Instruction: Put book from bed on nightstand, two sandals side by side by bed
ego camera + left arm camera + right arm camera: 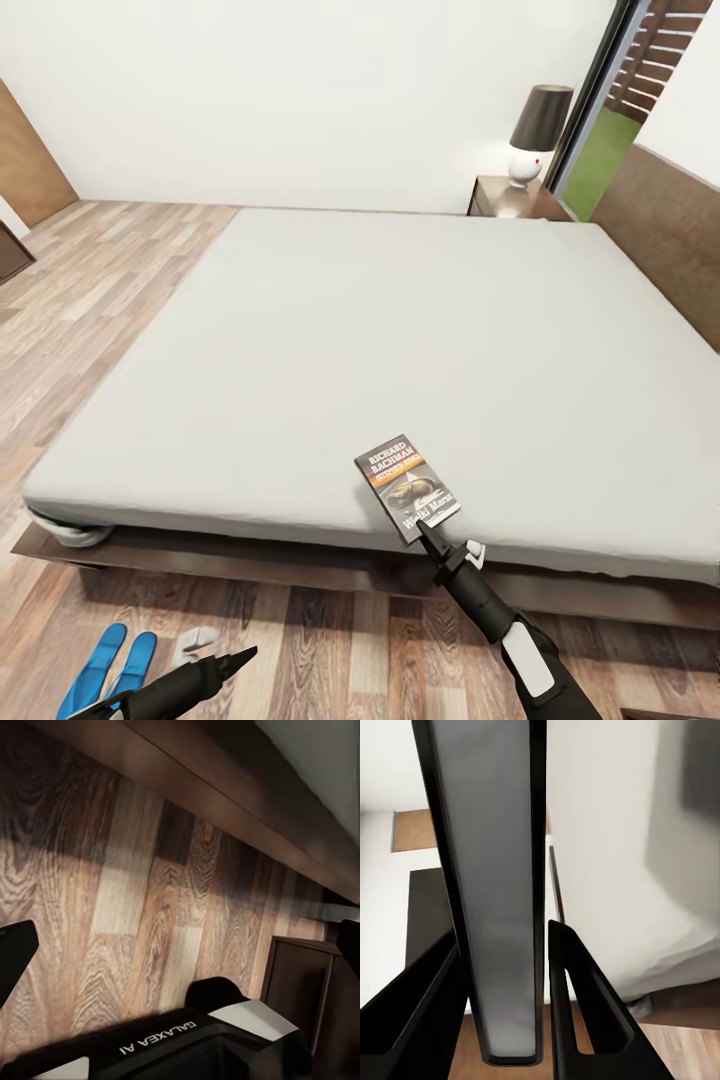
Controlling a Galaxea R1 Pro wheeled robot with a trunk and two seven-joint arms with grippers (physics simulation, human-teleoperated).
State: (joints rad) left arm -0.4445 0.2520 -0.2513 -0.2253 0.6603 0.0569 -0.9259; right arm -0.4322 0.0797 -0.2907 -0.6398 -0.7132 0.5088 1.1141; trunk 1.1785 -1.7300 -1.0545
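- Nearest us, on the plank floor (pixel 330 650) just beside the bed's near side, lie the two sandals (pixel 105 670), bright blue, side by side and touching or nearly so.
- Just over those sandals we see the left gripper (pixel 240 657); its fingers taper to one dark tip in the head view, and we cannot tell how far the jaws are parted. In the left wrist view, dark finger ends show at both edges above the planks and the dark bed frame (pixel 247 802).
- Reaching up to the bed's near edge, the right gripper (pixel 422 528) has its jaws closed narrowly on the book (pixel 407 487). In the right wrist view, the book's (pixel 495 892) thin edge stands between the two black fingers (pixel 585 1012).
- Over the pale mattress of the bed (pixel 380 330), close to its near edge, the book is held with the "Richard Bachman" band facing us.
- Beyond the bed's far corner, by the headboard (pixel 665 230), stands the nightstand (pixel 500 200), carrying a lamp (pixel 535 135) with a dark shade and white base.
- Behind that nightstand runs the dark-framed window (pixel 600 110).
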